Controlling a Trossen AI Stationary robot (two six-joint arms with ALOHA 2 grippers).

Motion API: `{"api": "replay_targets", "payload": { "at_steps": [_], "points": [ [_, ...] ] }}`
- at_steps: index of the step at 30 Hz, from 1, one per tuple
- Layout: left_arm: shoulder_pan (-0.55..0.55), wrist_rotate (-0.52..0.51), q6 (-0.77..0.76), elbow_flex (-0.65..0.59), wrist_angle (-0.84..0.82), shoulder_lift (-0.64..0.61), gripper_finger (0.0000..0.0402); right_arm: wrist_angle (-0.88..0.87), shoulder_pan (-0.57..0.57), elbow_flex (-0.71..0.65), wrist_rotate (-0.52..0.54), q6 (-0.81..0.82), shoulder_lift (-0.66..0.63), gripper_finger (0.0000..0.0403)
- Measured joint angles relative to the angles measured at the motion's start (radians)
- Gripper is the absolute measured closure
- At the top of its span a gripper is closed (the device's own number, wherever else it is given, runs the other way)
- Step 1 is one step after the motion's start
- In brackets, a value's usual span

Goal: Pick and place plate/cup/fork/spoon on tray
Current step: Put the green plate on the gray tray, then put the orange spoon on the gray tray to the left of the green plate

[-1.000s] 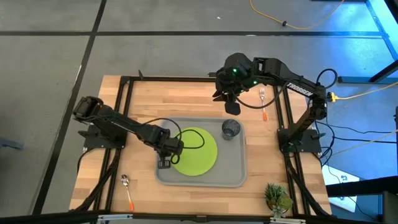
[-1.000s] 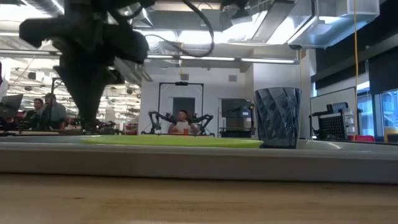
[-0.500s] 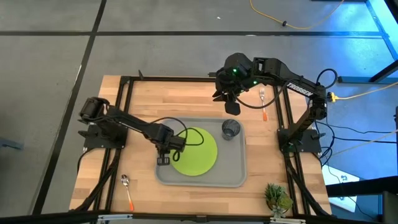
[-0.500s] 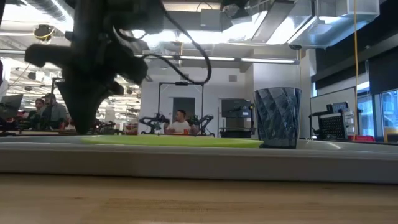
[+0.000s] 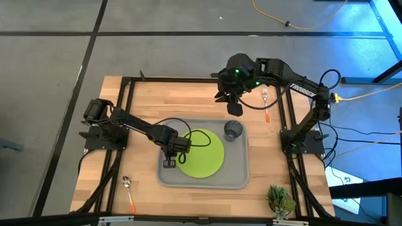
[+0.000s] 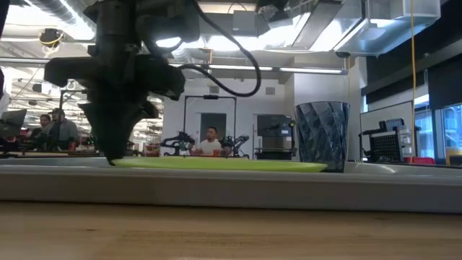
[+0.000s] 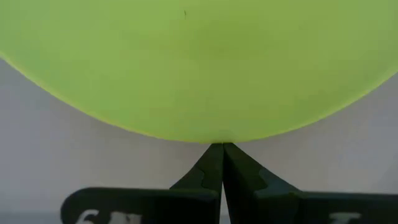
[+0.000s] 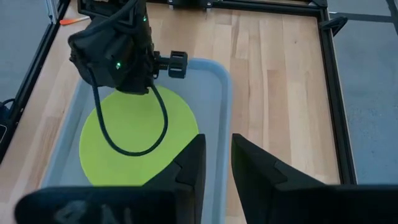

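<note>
Seen from overhead, the left gripper (image 5: 171, 155) sits low over the tray (image 5: 242, 179), its fingers pressed tight together w/ nothing between them, tips meeting the left rim of the lime-green plate (image 5: 204, 157); the left wrist cam shows the two dark fingers (image 7: 214, 171) closed to a point right at the plate's edge (image 7: 199, 62). The plate lies flat inside the tray, toward its middle, and the dark grey cup (image 5: 233, 130) stands upright in the tray's far right corner, just beside the plate but, as far as the table-level view lets one judge, possibly touching its rim (image 6: 216, 165). In that low view the cup (image 6: 323, 136) rises at the plate's right end while the left gripper (image 6: 115, 155) comes down at its left end, people seated in the room beyond. The right gripper (image 5: 230, 100) hangs above bare wood past the tray's far edge, jaws partly apart and holding nothing; its wrist cam looks past its own fingers (image 8: 189, 162) down onto tray (image 8: 221, 81) and plate (image 8: 134, 134). The fork (image 5: 266, 103) lies on the wood at the far right, outside the tray, near the right arm. The spoon (image 5: 129, 191) lies on the wood at the near left corner, well apart from the tray. A small green plant (image 5: 280, 199) stands at the near right corner.
</note>
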Motion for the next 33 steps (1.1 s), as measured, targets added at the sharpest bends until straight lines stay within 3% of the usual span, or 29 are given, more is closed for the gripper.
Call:
{"api": "replay_targets", "payload": {
  "at_steps": [7, 16, 25, 33],
  "points": [
    [0.000, 0.000, -0.021, 0.001, -0.030, -0.003, 0.0402, 0.000, 0.000, 0.000, 0.000, -0.001, 0.000, 0.0325],
    [-0.017, -0.001, -0.203, 0.097, -0.267, -0.181, 0.0402, -0.127, 0.002, 0.000, 0.024, -0.001, -0.013, 0.0325],
    [-0.176, -0.085, -0.861, 0.122, -0.330, -0.416, 0.0402, -0.320, 0.027, 0.000, 0.229, 0.168, -0.042, 0.0324],
    [-0.466, -0.012, -1.514, 0.122, -0.384, -0.436, 0.0402, -0.332, 0.076, 0.000, 0.273, 0.179, -0.042, 0.0324]
  ]
}}
